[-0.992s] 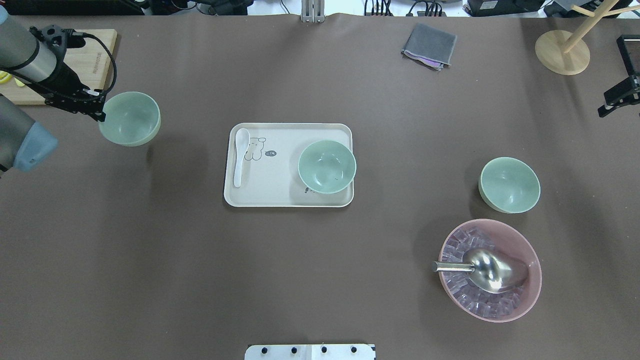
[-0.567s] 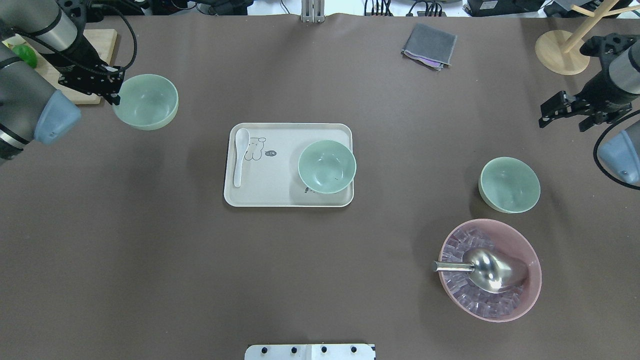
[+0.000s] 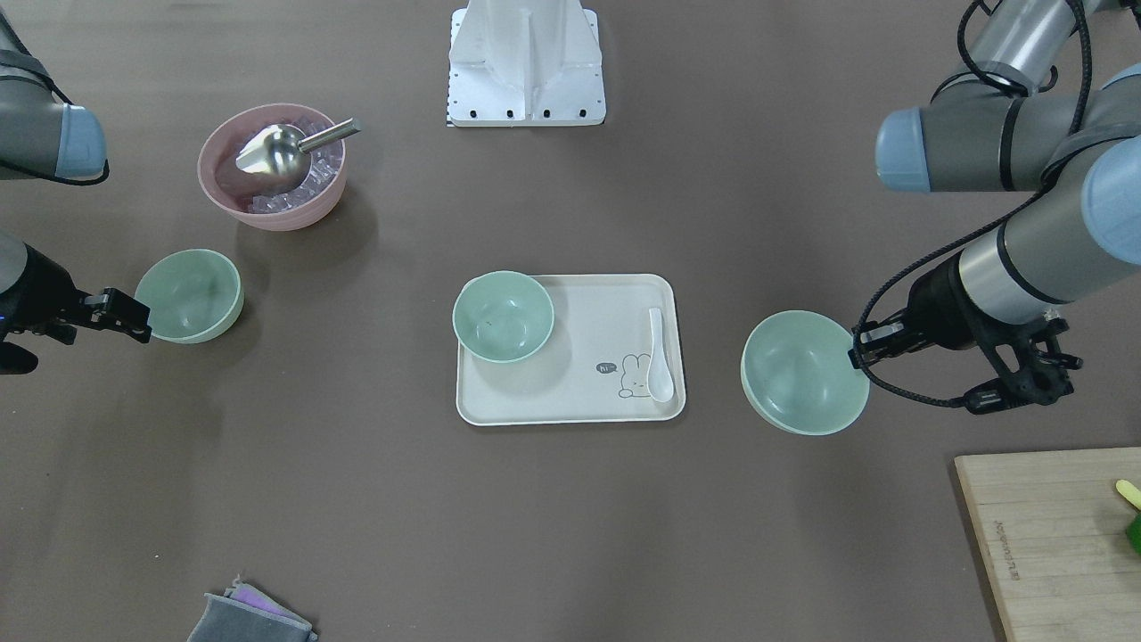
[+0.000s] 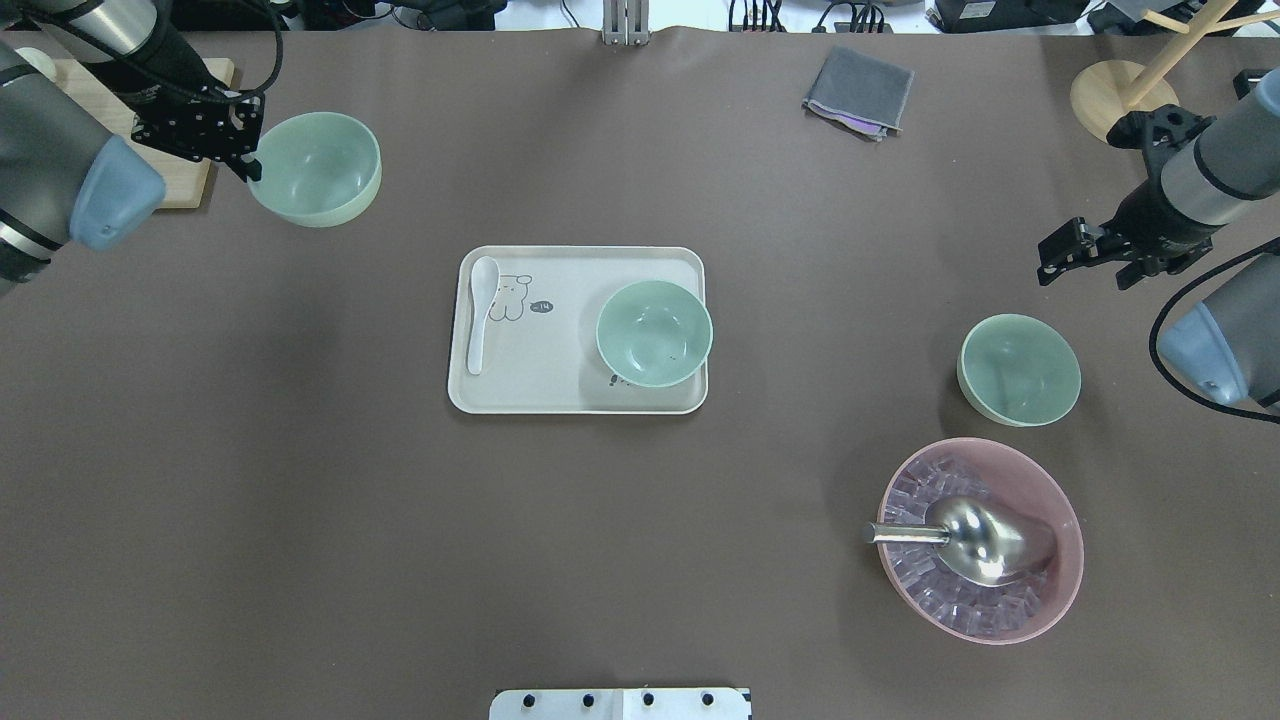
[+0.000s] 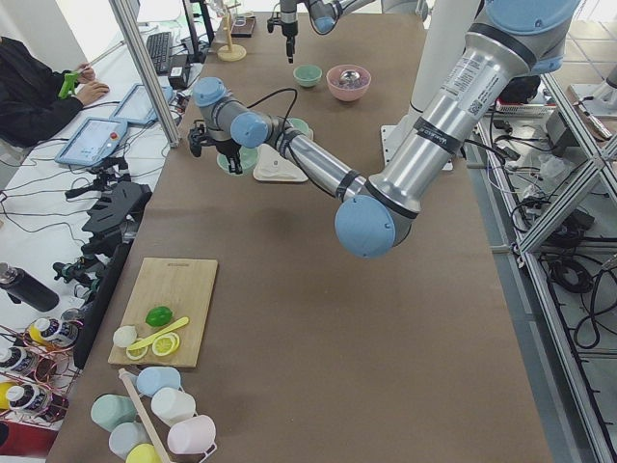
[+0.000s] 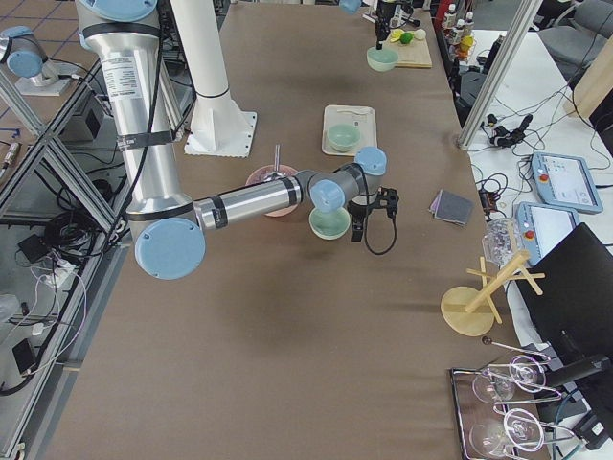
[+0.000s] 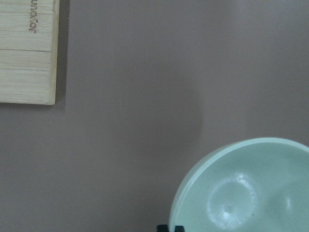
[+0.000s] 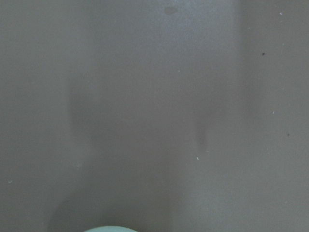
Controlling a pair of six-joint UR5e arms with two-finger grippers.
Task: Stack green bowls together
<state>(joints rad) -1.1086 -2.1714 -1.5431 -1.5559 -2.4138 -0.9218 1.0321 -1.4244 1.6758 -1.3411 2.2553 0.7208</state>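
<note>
Three pale green bowls show. My left gripper (image 4: pixel 252 168) is shut on the rim of one green bowl (image 4: pixel 316 168) and holds it in the air at the far left; it also shows in the front view (image 3: pixel 805 373) and the left wrist view (image 7: pixel 246 188). A second green bowl (image 4: pixel 654 332) sits on the right end of the cream tray (image 4: pixel 560 345). The third green bowl (image 4: pixel 1019 369) stands on the table at the right. My right gripper (image 4: pixel 1085 270) is open and empty, just beside that bowl's outer rim (image 3: pixel 188 296).
A pink bowl (image 4: pixel 980 540) with ice cubes and a metal scoop stands in front of the right green bowl. A white spoon (image 4: pixel 479 312) lies on the tray. A wooden board (image 4: pixel 188 185) is far left, a grey cloth (image 4: pixel 858 92) and wooden stand (image 4: pixel 1125 105) at the back.
My left gripper has carried its green bowl farther back and to the right. My right arm has come in from the right edge toward the right green bowl.
</note>
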